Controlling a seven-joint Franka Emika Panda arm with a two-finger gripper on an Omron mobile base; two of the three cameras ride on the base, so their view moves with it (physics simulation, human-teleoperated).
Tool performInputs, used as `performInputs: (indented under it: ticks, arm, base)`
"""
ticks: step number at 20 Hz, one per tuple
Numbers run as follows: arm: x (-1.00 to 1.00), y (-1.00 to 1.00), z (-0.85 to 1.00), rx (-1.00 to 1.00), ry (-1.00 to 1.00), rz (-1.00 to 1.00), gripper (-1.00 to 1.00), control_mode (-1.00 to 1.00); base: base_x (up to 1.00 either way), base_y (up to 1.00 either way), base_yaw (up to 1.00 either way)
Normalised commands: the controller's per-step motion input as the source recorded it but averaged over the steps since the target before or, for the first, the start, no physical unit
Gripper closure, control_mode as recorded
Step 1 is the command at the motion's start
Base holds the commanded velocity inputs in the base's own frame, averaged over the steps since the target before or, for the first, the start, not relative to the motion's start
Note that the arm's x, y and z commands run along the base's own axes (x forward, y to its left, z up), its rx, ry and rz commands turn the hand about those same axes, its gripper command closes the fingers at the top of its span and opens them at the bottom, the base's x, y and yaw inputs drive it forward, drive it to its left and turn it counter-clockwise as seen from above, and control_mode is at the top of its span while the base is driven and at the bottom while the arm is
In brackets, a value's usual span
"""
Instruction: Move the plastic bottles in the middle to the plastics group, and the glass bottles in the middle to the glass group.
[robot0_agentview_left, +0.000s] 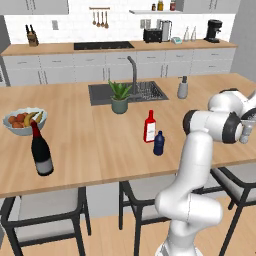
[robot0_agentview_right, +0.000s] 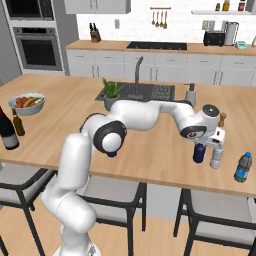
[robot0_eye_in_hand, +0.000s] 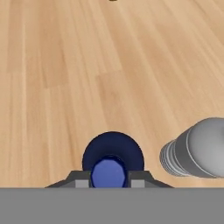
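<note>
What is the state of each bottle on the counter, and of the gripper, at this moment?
Pale grey bottle: upright, capped.
Gripper: shut on the cap of one navy bottle.
Held navy bottle: upright, right beside the pale grey bottle.
Other navy bottle: upright in the middle, free.
Red bottle: upright, capped, close to the other navy bottle.
Wine bottle: standing, free.

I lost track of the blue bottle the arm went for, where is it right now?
In the right base view the blue bottle stands on the counter's right part under the end effector, beside the pale grey bottle.
</note>
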Motion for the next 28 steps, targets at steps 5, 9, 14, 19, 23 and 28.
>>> performInputs:
  ticks: [5, 9, 14, 19, 23, 28]
  arm:
    - [0.00, 0.00, 0.00, 0.00, 0.00, 0.00, -1.00, -1.00]
    - [0.00, 0.00, 0.00, 0.00, 0.00, 0.00, -1.00, -1.00]
    - [-0.01, 0.09, 0.21, 0.00, 0.00, 0.00, -1.00, -1.00]
    - [-0.09, 0.59, 0.48, -0.02, 0.00, 0.00, -1.00, -1.00]
    - [-0.24, 0.98, 0.32, -0.06, -0.02, 0.00, -1.00, -1.00]
    - [-0.61, 1.00, 0.15, -0.11, -0.01, 0.00, -1.00, -1.00]
  base:
    - [0.00, 0.00, 0.00]
    - [0.00, 0.00, 0.00]
    - [0.00, 0.00, 0.00]
    - [0.00, 0.00, 0.00]
    - [0.00, 0.00, 0.00]
    - [0.00, 0.00, 0.00]
